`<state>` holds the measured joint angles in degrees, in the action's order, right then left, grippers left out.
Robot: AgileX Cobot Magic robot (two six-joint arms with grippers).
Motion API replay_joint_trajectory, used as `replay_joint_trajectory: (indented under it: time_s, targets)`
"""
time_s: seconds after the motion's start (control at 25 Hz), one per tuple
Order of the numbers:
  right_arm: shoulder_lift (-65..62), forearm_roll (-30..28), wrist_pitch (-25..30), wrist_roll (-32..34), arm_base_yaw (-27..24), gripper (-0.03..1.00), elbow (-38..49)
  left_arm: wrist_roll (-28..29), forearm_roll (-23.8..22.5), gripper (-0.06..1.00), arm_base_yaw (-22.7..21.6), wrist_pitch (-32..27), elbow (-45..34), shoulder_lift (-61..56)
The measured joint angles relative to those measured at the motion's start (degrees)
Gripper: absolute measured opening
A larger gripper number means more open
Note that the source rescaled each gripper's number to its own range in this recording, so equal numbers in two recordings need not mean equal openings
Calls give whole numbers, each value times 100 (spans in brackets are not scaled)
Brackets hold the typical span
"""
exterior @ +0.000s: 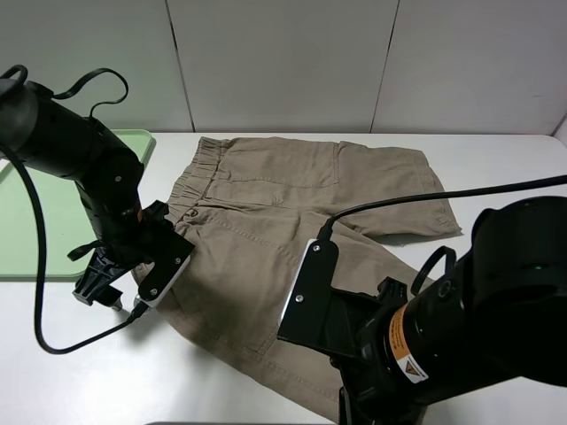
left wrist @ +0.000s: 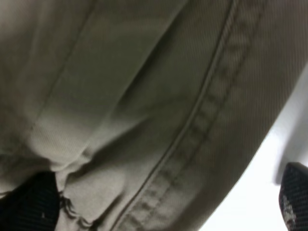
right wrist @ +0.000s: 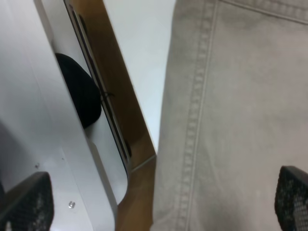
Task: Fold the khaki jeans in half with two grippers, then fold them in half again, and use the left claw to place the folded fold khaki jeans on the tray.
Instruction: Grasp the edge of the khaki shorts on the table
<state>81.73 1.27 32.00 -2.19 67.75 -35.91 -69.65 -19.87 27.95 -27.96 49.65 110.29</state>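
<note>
khaki jeans [exterior: 292,230] spread open and flat on the white table [exterior: 496,168], waistband end just beside the tray [exterior: 35,221], not on it. no fold made yet: both halvings and the carry to the tray left to do, so judged to be at the very start, at the first grab. left claw [left wrist: 161,204] low at the near edge of the waist end, fingers [left wrist: 29,204] wide apart, stitched edge of the cloth lying between them, nothing clamped. right claw [right wrist: 159,202] raised above the near leg hem, fingers [right wrist: 294,197] likewise wide apart, hem seam and a strip of bare table between them, nothing clamped. unclear from the left wrist view: a finger under the fabric, or merely beside it.
</note>
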Motion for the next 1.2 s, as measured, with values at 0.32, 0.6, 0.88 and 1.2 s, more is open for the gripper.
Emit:
replay_joint_trajectory:
  time_s: [0.32, 0.6, 0.88, 1.2]
  targets:
    - [972, 31, -43, -68, 0, 100, 6, -2, -2, 90, -5, 86, 0, 13]
    - [1898, -7, -64, -68, 0, 100, 11, -2, -2, 90, -5, 157, 0, 13]
    - [2161, -30, -199, 131, 0, 100, 6, -2, -2, 90, -5, 208, 0, 30]
    - [2274, -264, -276, 321, 27, 80, 1, -2, -2, 90, -5, 224, 0, 30]
